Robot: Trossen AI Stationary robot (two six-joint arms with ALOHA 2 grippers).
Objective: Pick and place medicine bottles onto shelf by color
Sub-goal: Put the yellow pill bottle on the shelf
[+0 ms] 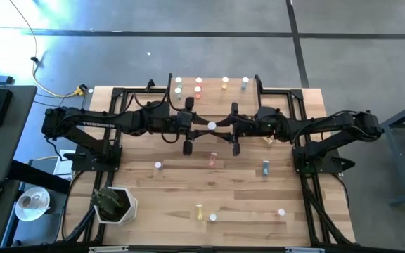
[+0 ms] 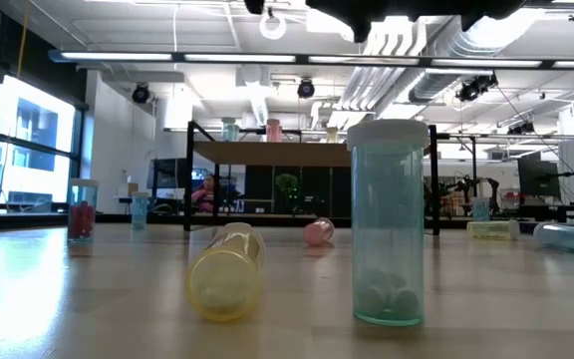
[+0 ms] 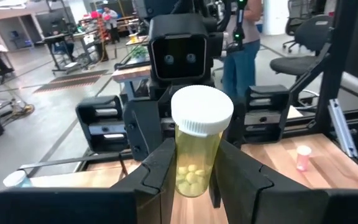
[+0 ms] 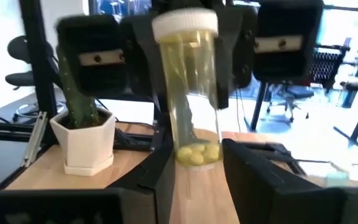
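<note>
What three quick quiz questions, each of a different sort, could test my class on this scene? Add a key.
1. True or false: the left hand is shut on a pill bottle with a white cap.
2. In the low view, the front yellow bottle is: A upright, B lying on its side, C on the shelf.
3. Fill in: the white pot holds a ___.
Key: 1 true; 2 B; 3 cactus.

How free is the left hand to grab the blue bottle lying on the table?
Probably not: the left hand is shut on a yellow bottle beside the right hand. The blue bottle lies unobstructed.
</note>
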